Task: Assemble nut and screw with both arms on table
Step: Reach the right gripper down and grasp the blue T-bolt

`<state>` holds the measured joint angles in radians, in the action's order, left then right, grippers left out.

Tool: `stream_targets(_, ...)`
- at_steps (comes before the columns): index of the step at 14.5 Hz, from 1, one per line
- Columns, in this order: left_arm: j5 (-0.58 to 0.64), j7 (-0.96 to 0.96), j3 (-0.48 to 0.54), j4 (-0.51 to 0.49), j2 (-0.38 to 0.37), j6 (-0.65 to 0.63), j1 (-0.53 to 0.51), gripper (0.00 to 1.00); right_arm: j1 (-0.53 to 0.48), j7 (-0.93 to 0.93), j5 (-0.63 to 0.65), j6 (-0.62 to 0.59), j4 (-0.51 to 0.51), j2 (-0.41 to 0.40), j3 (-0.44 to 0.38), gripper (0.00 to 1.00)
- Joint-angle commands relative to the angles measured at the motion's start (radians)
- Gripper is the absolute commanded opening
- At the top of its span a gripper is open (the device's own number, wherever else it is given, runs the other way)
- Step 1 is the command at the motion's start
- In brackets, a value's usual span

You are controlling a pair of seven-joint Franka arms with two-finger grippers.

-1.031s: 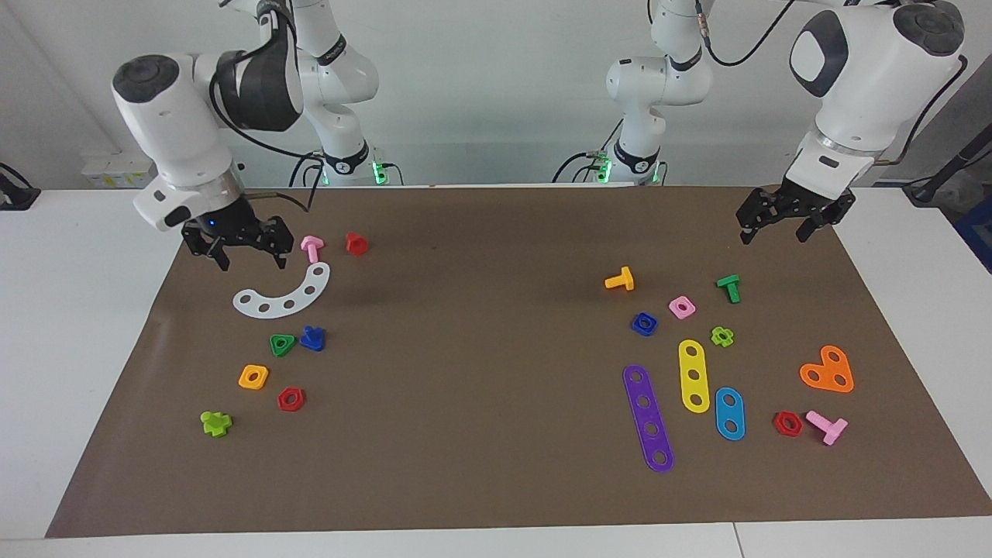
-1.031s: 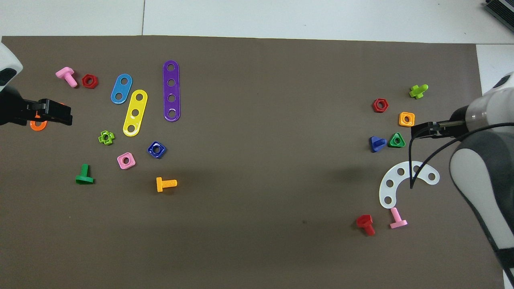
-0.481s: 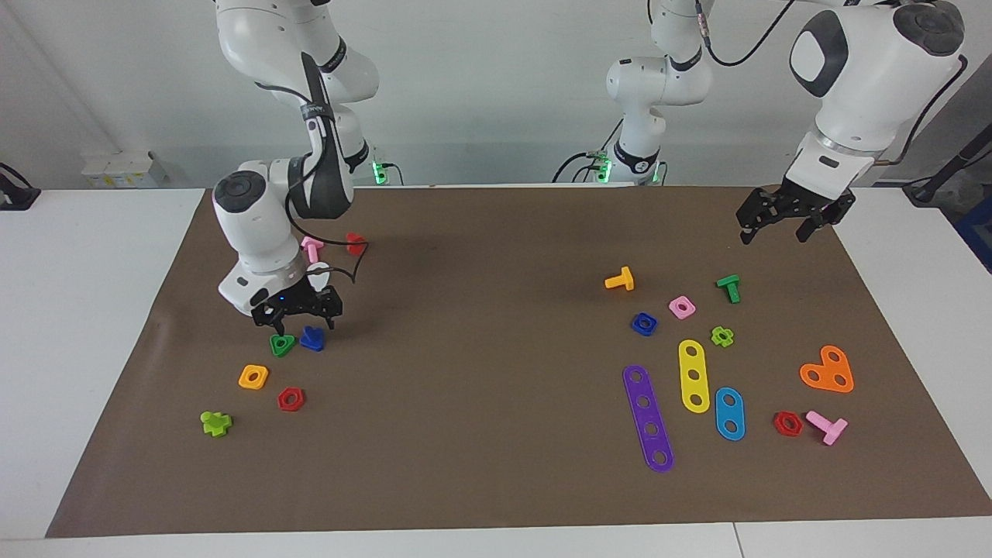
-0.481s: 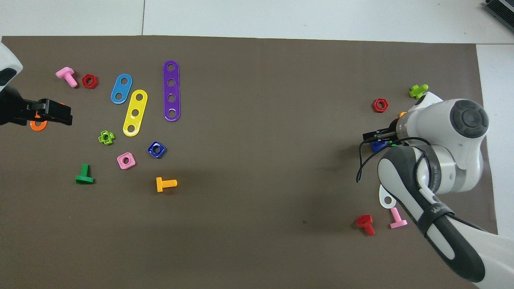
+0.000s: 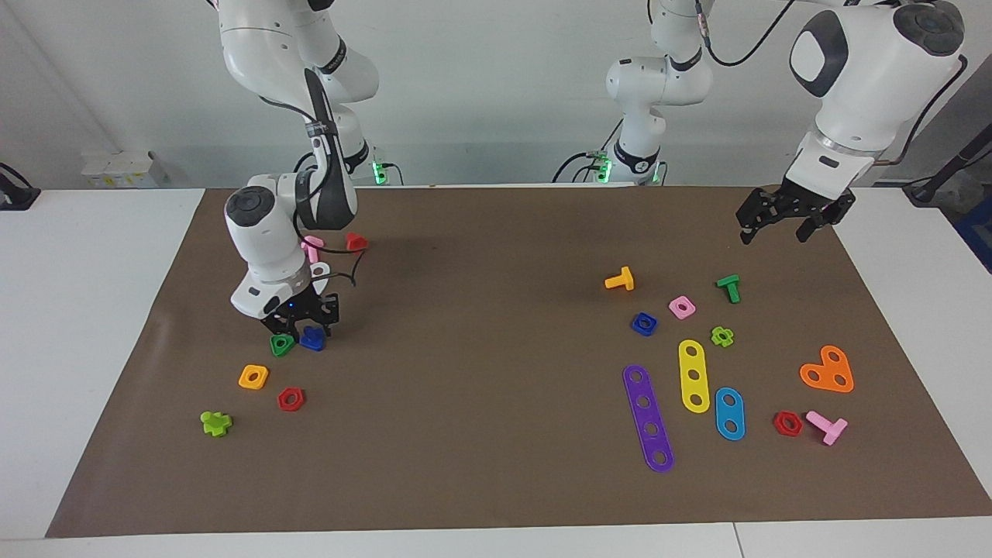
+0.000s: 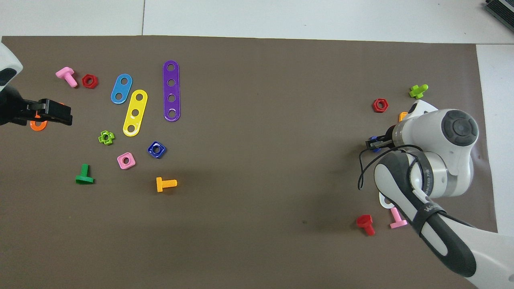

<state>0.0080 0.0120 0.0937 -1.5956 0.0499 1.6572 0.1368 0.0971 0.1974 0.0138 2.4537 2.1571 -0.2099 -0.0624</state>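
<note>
The dark-blue screw (image 5: 314,339) lies on the brown mat (image 5: 496,465) of the table at the right arm's end, beside a green triangular nut (image 5: 282,344). My right gripper (image 5: 302,324) is open and low over the screw, its fingers close around it; I cannot tell if they touch. In the overhead view only a bit of the screw (image 6: 376,150) shows under the right gripper (image 6: 372,143). The dark-blue nut (image 5: 643,323) (image 6: 156,149) lies at the left arm's end. My left gripper (image 5: 775,225) (image 6: 52,113) is open and waits in the air over the orange heart plate (image 5: 828,370).
Near the screw lie an orange square nut (image 5: 253,377), a red hex nut (image 5: 291,399), a lime piece (image 5: 215,423) and a red bolt (image 5: 356,242). Around the blue nut lie an orange bolt (image 5: 620,280), a pink nut (image 5: 682,307), and purple (image 5: 649,418) and yellow (image 5: 694,376) plates.
My right gripper has swung to the blue screw and has come down close over it. The left arm has not moved.
</note>
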Motion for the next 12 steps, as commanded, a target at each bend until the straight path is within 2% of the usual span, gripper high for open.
stream_targets(1, 0.015, -0.007, -0.008, -0.038, -0.035, -0.004, -0.011, 1.00, -0.017, 0.050, -0.021, 0.028, 0.013, 0.000, 0.004, 0.43)
stream_targets(6, 0.015, 0.003, -0.008, -0.052, -0.041, 0.022, -0.031, 1.00, -0.023, 0.053, -0.021, 0.057, 0.013, -0.008, 0.004, 0.41)
stream_targets(7, 0.012, 0.003, -0.009, -0.070, -0.044, 0.041, -0.029, 1.00, -0.023, 0.054, -0.021, 0.057, 0.013, -0.008, 0.004, 0.32)
stream_targets(9, 0.009, 0.003, -0.014, -0.099, -0.038, 0.065, -0.013, 1.00, -0.023, 0.047, -0.021, 0.053, 0.013, -0.008, 0.004, 0.00)
stream_targets(12, -0.051, 0.002, -0.017, -0.104, 0.031, 0.113, 0.021, 0.99, -0.026, 0.036, -0.023, 0.038, 0.007, -0.008, 0.004, 0.00)
